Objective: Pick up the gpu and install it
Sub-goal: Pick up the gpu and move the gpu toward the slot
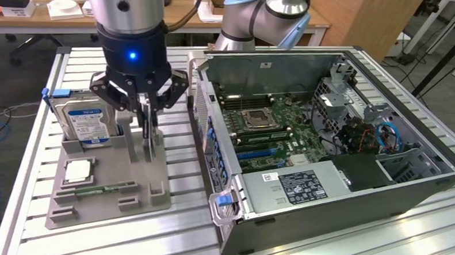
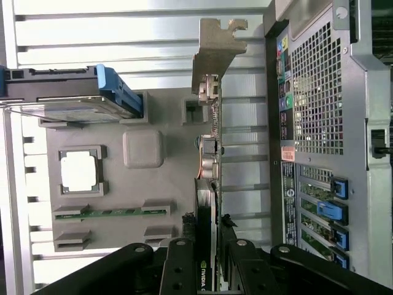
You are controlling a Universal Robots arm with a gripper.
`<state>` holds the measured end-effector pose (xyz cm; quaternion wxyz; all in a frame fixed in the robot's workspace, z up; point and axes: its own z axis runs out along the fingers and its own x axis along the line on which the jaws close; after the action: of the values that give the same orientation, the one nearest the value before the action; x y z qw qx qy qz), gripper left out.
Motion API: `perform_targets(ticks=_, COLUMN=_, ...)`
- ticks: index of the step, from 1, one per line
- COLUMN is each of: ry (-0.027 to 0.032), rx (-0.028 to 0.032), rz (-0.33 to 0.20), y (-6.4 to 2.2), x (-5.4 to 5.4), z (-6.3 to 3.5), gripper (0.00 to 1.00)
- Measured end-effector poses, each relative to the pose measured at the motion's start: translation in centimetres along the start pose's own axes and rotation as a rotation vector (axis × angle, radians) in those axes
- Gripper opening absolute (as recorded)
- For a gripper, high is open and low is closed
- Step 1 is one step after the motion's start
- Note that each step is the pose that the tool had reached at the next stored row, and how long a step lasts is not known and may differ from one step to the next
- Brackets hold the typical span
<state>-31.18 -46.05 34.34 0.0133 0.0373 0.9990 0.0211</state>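
Observation:
The gpu (image 1: 148,140) is a thin dark card standing on edge in the grey holder (image 1: 101,208) at the exterior view's left. My gripper (image 1: 146,113) reaches straight down onto it, its black fingers pressed against both faces of the card. In the wrist view the gpu (image 2: 212,123) runs edge-on away from the gripper (image 2: 209,236), with its silvery bracket (image 2: 215,49) at the far end. The open computer case (image 1: 327,137) lies just beside the holder, its green motherboard (image 1: 266,123) exposed.
The holder (image 2: 142,184) also carries a hard drive (image 1: 85,124) with a blue-white label, a square processor (image 1: 78,171) and a green memory stick (image 1: 94,189). The case's rear wall (image 2: 319,123) stands close alongside the card. A desk with clutter lies behind the slatted table (image 1: 92,237).

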Motion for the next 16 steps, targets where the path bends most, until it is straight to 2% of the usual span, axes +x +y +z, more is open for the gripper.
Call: perform_targets(ticks=16, ry=0.0000, rx=0.0000, rz=0.000, y=0.15, x=-0.1, z=-3.33, gripper=0.26)
